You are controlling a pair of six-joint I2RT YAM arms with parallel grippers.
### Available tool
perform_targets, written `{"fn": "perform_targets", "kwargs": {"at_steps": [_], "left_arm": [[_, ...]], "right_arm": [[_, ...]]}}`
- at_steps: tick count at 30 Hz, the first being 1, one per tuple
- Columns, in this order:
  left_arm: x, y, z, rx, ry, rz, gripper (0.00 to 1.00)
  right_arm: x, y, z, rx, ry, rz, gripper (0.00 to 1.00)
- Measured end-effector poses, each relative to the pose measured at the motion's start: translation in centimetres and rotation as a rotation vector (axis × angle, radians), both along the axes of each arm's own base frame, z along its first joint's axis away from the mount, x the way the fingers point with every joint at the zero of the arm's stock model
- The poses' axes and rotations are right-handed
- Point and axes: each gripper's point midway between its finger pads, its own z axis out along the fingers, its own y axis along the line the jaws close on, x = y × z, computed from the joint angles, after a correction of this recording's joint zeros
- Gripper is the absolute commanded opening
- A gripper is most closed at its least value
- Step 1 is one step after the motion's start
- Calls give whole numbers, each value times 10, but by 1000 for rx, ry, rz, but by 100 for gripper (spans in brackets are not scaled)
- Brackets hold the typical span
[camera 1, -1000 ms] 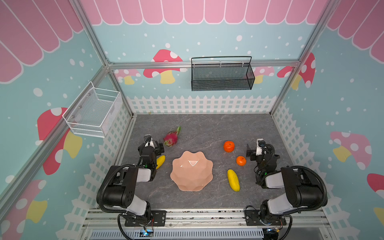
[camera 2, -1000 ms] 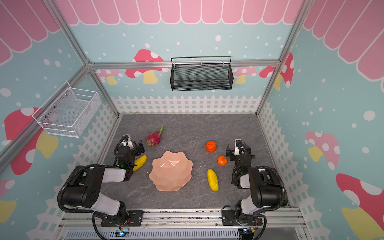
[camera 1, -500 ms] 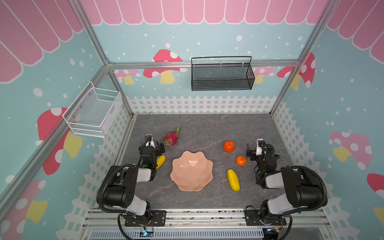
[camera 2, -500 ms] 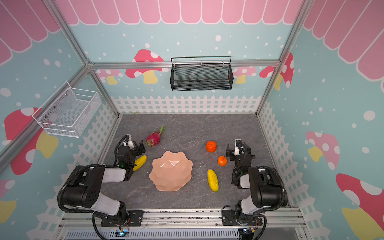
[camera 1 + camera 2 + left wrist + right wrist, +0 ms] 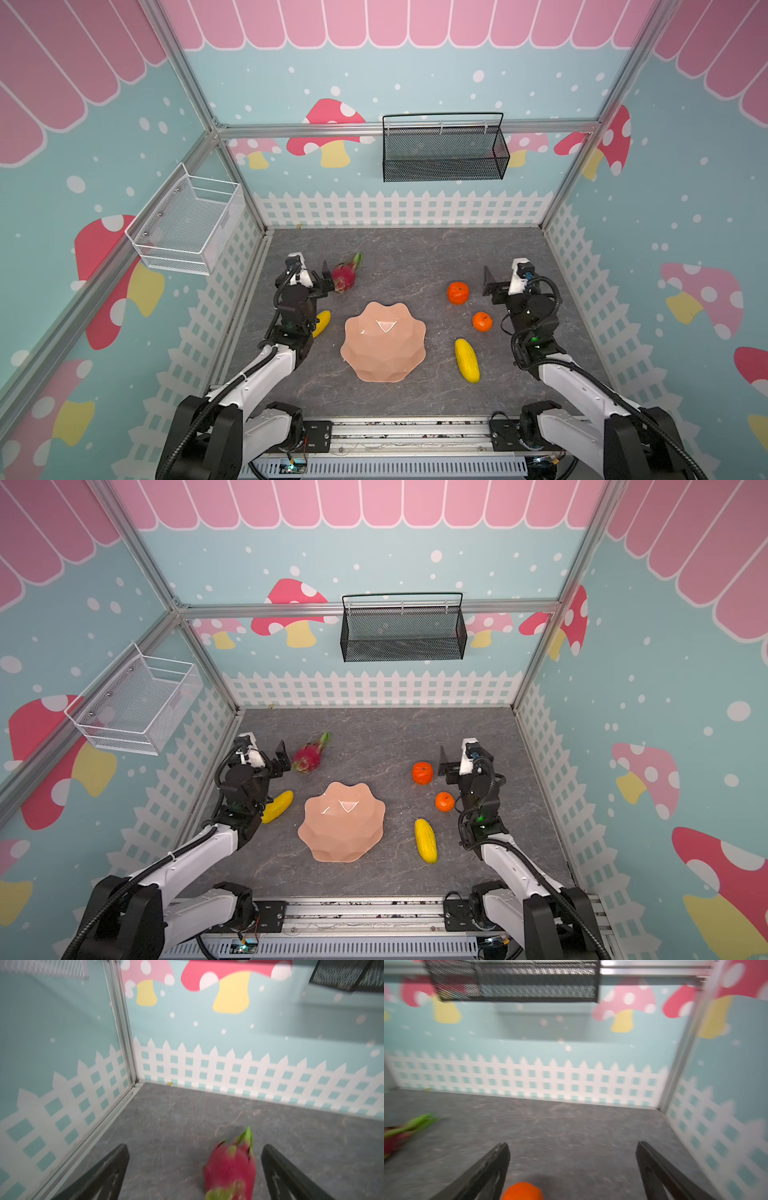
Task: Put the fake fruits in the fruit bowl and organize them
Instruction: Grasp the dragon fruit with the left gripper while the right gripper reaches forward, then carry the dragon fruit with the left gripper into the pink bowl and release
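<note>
**Q.** So, what has changed over the last second?

**A.** Little on the tabletop (image 5: 415, 257) itself. Your left gripper (image 5: 194, 1147) has edged forward. Its jaws stand wide, and the dragon fruit (image 5: 230, 1169) now sits between them, nearer one finger and not yet gripped. Your right gripper (image 5: 572, 1145), equally wide and empty, has crept toward the far orange (image 5: 458, 292), which shows between its jaws in the right wrist view. Both wrist views are smeared, so judge both arms to be in motion. No fruit has shifted.

**Q.** What does that mean for the task?

**A.** It has barely begun. The fruit bowl (image 5: 384, 357) lies empty at mid-table, and all five fruits rest around it. The dragon fruit is at far left and the left yellow fruit (image 5: 322, 323) is beside the bowl. The two oranges, including the near orange (image 5: 482, 321), and the right yellow fruit (image 5: 466, 360) are on the bowl's right. Two first picks look imminent.

**Q.** Materials and shapes?

**A.**
- **Bowl:** peach-pink, glossy and faceted, with a scalloped rim; wide and shallow.
- **Dragon fruit:** a magenta oval with pointed green tips. You should probably close across the body, not the tips.
- **Oranges:** round and smooth-looking, likely to roll if nudged.
- **Yellow fruits:** elongated and ribbed lengthwise, probably best gripped across the short axis.
- **Tabletop:** grey, marbled and matte.
</note>
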Motion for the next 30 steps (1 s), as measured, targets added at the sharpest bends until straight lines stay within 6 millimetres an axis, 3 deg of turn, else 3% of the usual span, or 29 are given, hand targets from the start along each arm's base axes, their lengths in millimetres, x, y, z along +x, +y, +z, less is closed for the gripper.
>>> {"fn": "perform_targets", "kwargs": {"at_steps": [3, 5, 7, 9, 15, 19, 30], "left_arm": [[34, -18, 24, -15, 59, -72, 100], [56, -29, 22, -13, 129, -110, 100], [72, -37, 7, -5, 217, -139, 100], [86, -43, -17, 8, 332, -155, 100], [93, -50, -95, 38, 619, -183, 100], [91, -52, -131, 54, 736, -193, 100], [89, -53, -182, 68, 907, -196, 95]], "right_arm": [[-24, 84, -10, -14, 39, 276, 98], [-45, 129, -30, -55, 79, 426, 98], [-60, 157, -52, -96, 123, 527, 98], [-68, 171, -69, -123, 159, 583, 98], [-74, 179, -68, -130, 141, 635, 98], [-77, 180, -63, -124, 125, 647, 98], [-77, 181, -66, -139, 123, 650, 98]]}}
